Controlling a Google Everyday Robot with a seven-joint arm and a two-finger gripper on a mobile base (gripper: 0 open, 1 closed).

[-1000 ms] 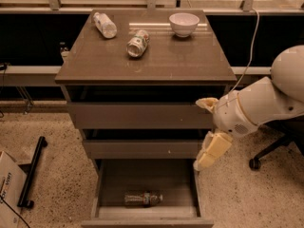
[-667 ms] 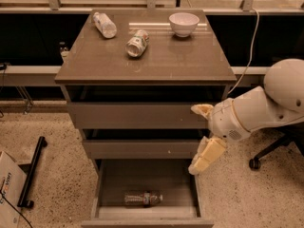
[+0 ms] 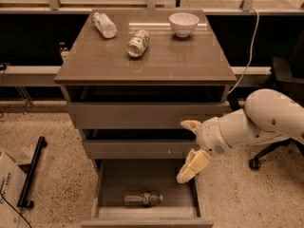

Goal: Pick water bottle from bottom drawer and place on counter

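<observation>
The water bottle [image 3: 143, 198] lies on its side on the flat floor of the pulled-out bottom drawer [image 3: 109, 180], near its front. My gripper [image 3: 186, 151] hangs in front of the cabinet's right side, above the drawer's right wall and up and to the right of the bottle. Its two cream fingers [image 3: 192, 166] are spread wide and hold nothing. The counter [image 3: 175, 56] is the glossy top slab above.
On the counter lie a clear bottle with a white label [image 3: 104, 24], a can with a pale green-and-white label [image 3: 137, 43] and a white bowl [image 3: 184, 23]. An office chair base [image 3: 266, 151] stands right; a black bar [image 3: 32, 172] and cardboard box [image 3: 9, 186] lie left.
My gripper and arm have moved down and slightly left, closer to the open bottom drawer. The bottle has not moved.
</observation>
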